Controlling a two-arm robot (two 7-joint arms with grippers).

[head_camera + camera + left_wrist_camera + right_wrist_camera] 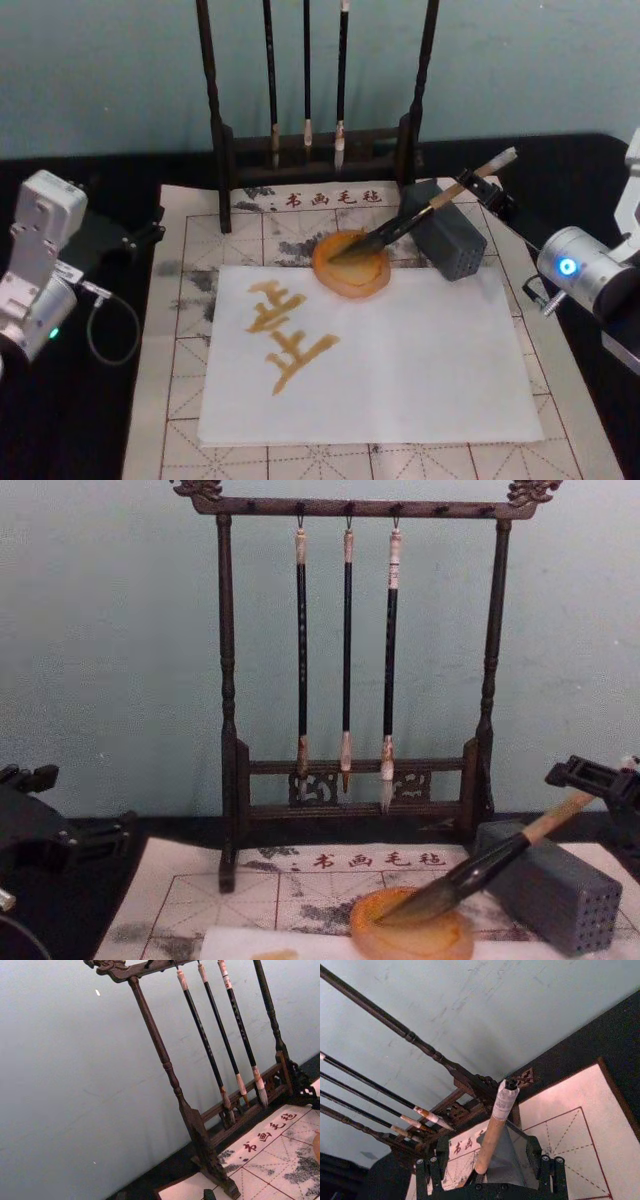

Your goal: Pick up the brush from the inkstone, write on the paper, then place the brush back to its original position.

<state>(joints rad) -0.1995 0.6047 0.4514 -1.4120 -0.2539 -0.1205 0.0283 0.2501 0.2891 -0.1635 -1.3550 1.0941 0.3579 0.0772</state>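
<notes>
The brush (420,212) lies slanted, its dark tuft resting in the orange inkstone (351,265) and its tan handle leaning over a grey block (450,243). My right gripper (482,190) is open, with a finger on each side of the handle's upper end, near the whitish cap. In the right wrist view the handle (491,1136) runs between the spread fingers (434,1167) with a gap on both sides. The white paper (420,370) lies in front of the inkstone and bears yellow-brown strokes (285,335). My left gripper (140,236) rests off the mat's left edge.
A dark wooden rack (225,150) with three thin hanging brushes (346,660) stands behind the inkstone. A beige gridded mat (190,250) with ink stains lies under the paper. The black table (100,420) shows on both sides of the mat.
</notes>
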